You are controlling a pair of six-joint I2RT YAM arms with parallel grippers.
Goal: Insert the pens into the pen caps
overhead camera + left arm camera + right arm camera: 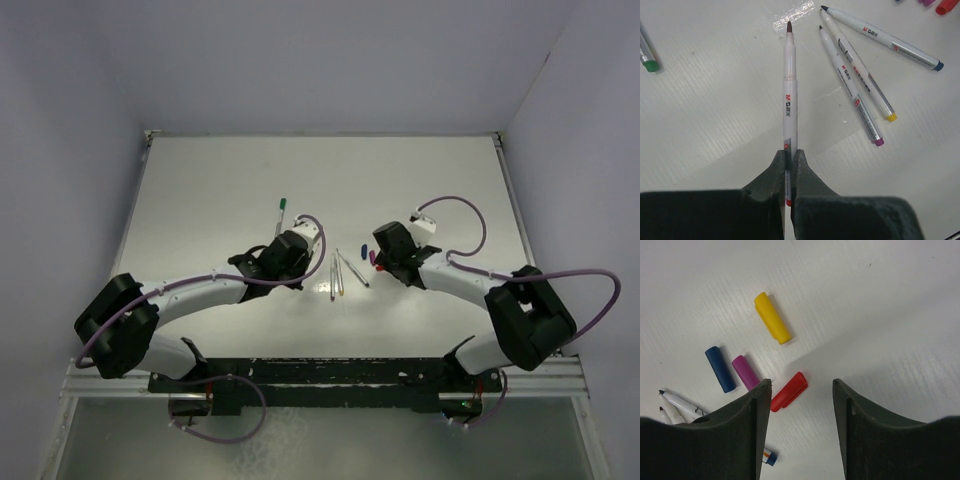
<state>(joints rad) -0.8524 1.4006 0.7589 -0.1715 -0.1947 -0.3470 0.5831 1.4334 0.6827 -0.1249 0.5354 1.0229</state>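
Left pincer [790, 162] grips one pen [790, 90]; four caps [772, 317] loose.

White matte surface [210, 200], faint ribbed texture, glare patch [792, 12] from overhead light. Pale lavender walls [330, 60] at back, left, right. Metal rail [560, 375] along near edge, grey panel [350, 445] below.

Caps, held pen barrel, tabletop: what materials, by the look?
Yellow cap and red cap: likely moulded plastic, opaque, smooth with a soft sheen.
Pen in the left tool: probably plastic barrel, glossy white, printed lettering.
Table: white, fine ribbed texture with a glare patch; laminate or coated sheet, cannot tell.
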